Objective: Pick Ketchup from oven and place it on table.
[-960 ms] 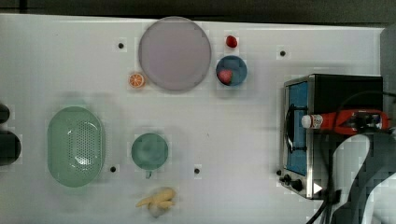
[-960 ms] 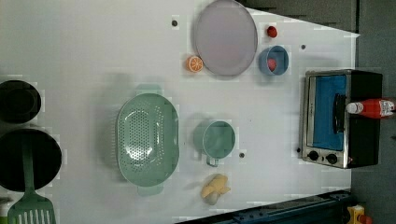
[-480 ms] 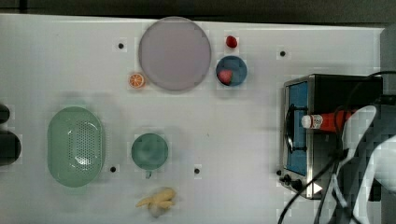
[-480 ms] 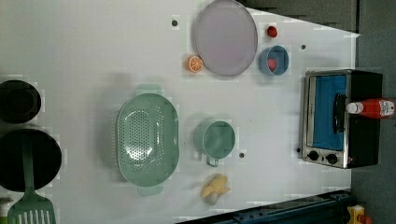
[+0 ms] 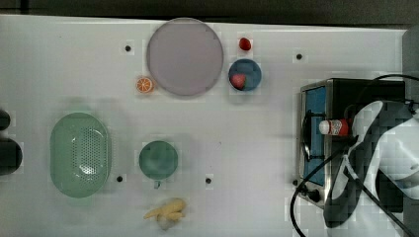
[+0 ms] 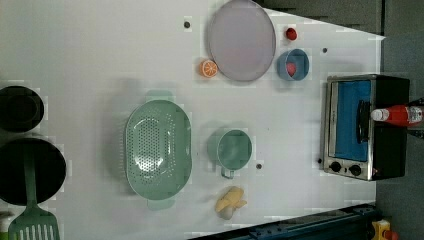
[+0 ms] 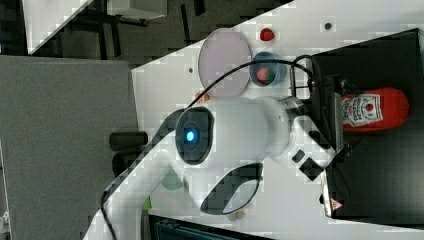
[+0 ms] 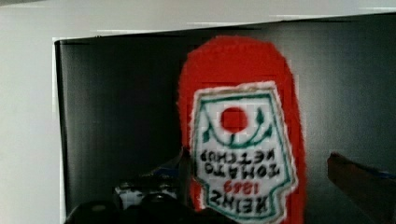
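Note:
The Ketchup (image 8: 243,116), a red bottle with a white label, lies on its side on the black roof of the oven (image 5: 365,89), its white cap (image 5: 326,127) pointing over the glass door. My gripper (image 8: 259,158) is open, with one finger on each side of the bottle's label end and a gap to each. In the top view the white arm (image 5: 390,143) covers most of the bottle's body. The left view has the Ketchup (image 6: 397,115) on the oven (image 6: 350,125) at the left view's right edge. The white table (image 5: 247,128) spreads beyond the oven door.
On the table stand a lilac plate (image 5: 184,56), a blue bowl (image 5: 245,75) holding a strawberry, a loose strawberry (image 5: 244,44), an orange half (image 5: 144,84), a green colander (image 5: 79,154), a green cup (image 5: 158,159) and bananas (image 5: 165,213). A black cable (image 5: 316,173) hangs past the oven's front.
The arm has moved toward the top view's upper edge over the oven, now covering most of the bottle. The gripper has stayed open and the bottle has not moved.

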